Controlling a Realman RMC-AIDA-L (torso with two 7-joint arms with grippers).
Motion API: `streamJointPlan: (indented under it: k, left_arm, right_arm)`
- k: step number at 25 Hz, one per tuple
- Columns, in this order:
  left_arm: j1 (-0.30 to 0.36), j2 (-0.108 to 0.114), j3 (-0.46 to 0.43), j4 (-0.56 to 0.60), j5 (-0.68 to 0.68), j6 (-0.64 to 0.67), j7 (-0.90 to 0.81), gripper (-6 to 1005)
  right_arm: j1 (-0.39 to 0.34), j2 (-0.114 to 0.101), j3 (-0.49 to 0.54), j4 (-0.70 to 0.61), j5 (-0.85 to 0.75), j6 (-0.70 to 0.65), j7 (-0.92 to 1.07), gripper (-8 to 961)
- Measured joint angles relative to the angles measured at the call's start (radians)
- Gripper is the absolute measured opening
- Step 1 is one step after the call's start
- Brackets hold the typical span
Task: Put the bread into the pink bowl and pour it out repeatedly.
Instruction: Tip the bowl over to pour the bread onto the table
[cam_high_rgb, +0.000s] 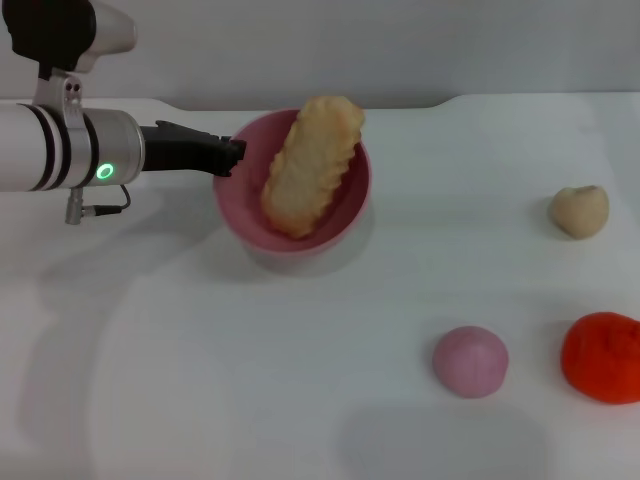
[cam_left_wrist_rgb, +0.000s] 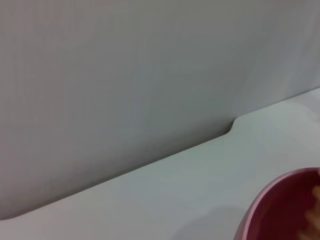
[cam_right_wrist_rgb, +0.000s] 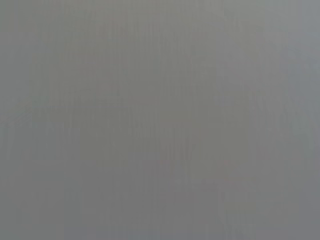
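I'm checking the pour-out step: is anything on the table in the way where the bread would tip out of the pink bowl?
Nothing visible does. The bread leans in the pink bowl, held at its rim by the left gripper; the ball, bun and red item lie well aside.

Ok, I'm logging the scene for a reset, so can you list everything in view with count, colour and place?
pink bowl: one, pink, far left-centre of the table.
bread: one, tan, leaning in the bowl, top end over the far rim.
heart-shaped bun: one, beige, right side.
ball: one, pinkish-purple, near right.
red item: one, orange-red, near right edge.
table: one, white.
left pincer: one, black, at the bowl's left rim.
right pincer: not in view.
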Motion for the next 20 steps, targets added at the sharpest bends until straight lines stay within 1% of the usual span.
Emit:
streamJointPlan:
  k: [6,14,20]
  left_arm:
    - [0.01,0.003,-0.004,0.001,0.002,-0.03,0.024,47]
    - [0.013,0.002,0.009,0.0,0.003,-0.061,0.051,47]
    - [0.007,-0.002,0.011,0.0,0.004,-0.063,0.068,47]
  right_arm:
    - [0.006,0.003,-0.001,0.001,0.016,-0.009,-0.001,617]
    - [-0.026,0.007,-0.009,0.016,0.04,-0.07,0.009,617]
    - [-0.031,0.008,-0.01,0.019,0.043,-0.077,0.01,617]
